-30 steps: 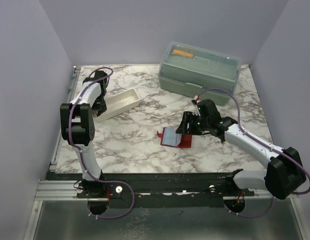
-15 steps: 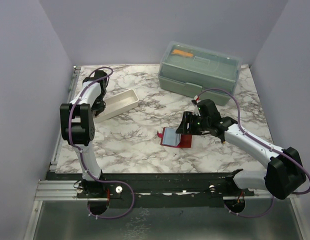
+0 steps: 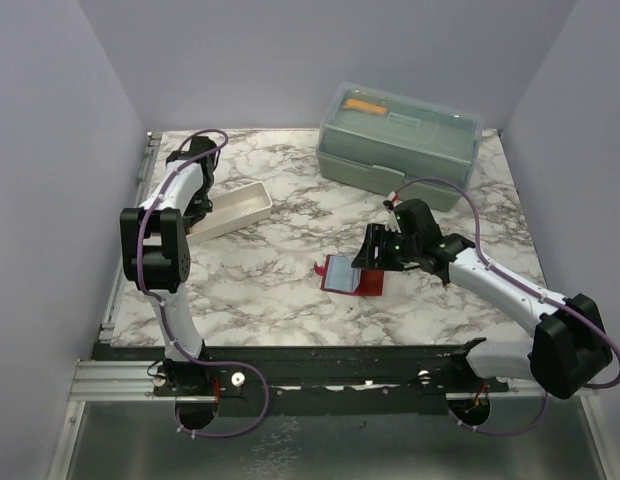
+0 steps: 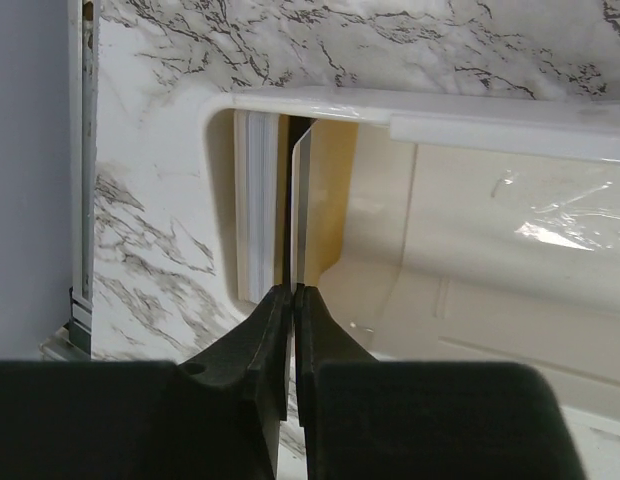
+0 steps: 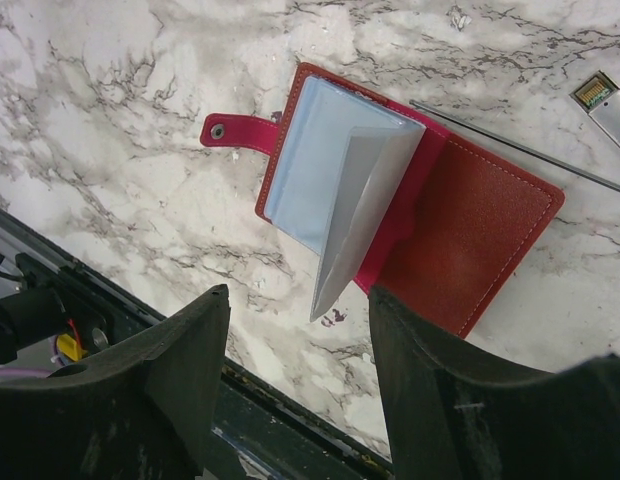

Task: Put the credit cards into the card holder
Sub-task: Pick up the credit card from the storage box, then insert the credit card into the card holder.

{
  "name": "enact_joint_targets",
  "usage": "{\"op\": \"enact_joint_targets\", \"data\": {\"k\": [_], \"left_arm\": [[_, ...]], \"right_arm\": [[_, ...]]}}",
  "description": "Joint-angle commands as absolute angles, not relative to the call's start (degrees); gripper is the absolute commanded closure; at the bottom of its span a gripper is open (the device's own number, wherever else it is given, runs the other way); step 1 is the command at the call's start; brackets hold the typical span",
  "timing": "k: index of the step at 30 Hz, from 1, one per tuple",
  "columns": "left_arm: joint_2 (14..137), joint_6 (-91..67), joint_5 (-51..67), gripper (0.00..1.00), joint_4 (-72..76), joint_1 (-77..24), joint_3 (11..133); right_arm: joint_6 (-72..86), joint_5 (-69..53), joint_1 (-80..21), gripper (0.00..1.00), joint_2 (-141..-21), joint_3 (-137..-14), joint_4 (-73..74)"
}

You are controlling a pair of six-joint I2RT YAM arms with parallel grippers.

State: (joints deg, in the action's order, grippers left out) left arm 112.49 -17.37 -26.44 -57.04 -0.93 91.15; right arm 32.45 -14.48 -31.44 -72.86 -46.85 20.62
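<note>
Left wrist: a card [image 4: 301, 200], edge-on with its face hidden, is being pinched by the left gripper [image 4: 292, 292] inside the tray [image 4: 470, 110]; right wrist: the open holder [image 5: 480, 240] is being framed between the wide-spread fingers of the right gripper [image 5: 298, 295].

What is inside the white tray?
A stack of cards stands on edge at one end of the tray. The left gripper pinches one card beside it. The gripper hides the near tray floor.
</note>
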Motion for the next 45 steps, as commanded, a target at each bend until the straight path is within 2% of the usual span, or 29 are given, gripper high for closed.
{"op": "enact_joint_targets", "data": {"k": [1,7,17,20,23,26,30,33,37,45], "left_arm": [[109.85,-16.70,-28.07,0.92,-57.30,-1.68,92.66],[108.62,-16.70,-29.34,1.00,-55.71,-3.25,93.78],[102.36,-16.02,-30.22,1.00,-54.49,-8.65,98.57],[97.99,-16.28,-20.83,1.00,-54.26,-11.22,99.59],[92.43,-17.28,1.47,1.00,-50.03,-12.09,96.20],[85.90,-21.45,19.50,1.00,-40.41,-13.13,88.87],[78.09,-31.00,34.19,1.00,-23.09,-15.45,77.62],[73.67,-41.87,42.64,1.00,-0.53,-17.10,67.35],[70.04,-57.26,47.34,1.00,26.49,-18.66,55.56],[68.62,-64.24,49.46,1.00,37.01,-22.84,51.59]], "right_arm": [[32.17,-15.25,-31.72,0.39,-73.48,-46.14,20.04],[32.17,-14.93,-31.67,0.39,-73.72,-46.05,20.04],[31.78,-12.39,-31.68,0.39,-74.26,-48.36,23.12],[31.65,-11.91,-31.67,0.39,-73.80,-50.27,25.43],[31.49,-14.31,-31.71,0.38,-73.18,-52.14,26.67],[33.23,-19.20,-31.73,0.37,-71.74,-53.49,26.10],[37.36,-26.96,-31.72,0.36,-68.27,-52.83,20.22],[41.86,-32.51,-31.72,0.36,-64.33,-49.05,9.96],[47.65,-35.41,-31.70,0.35,-59.58,-45.22,-2.64],[58.04,-28.96,-31.72,0.40,-53.57,-41.46,-16.60]]}}
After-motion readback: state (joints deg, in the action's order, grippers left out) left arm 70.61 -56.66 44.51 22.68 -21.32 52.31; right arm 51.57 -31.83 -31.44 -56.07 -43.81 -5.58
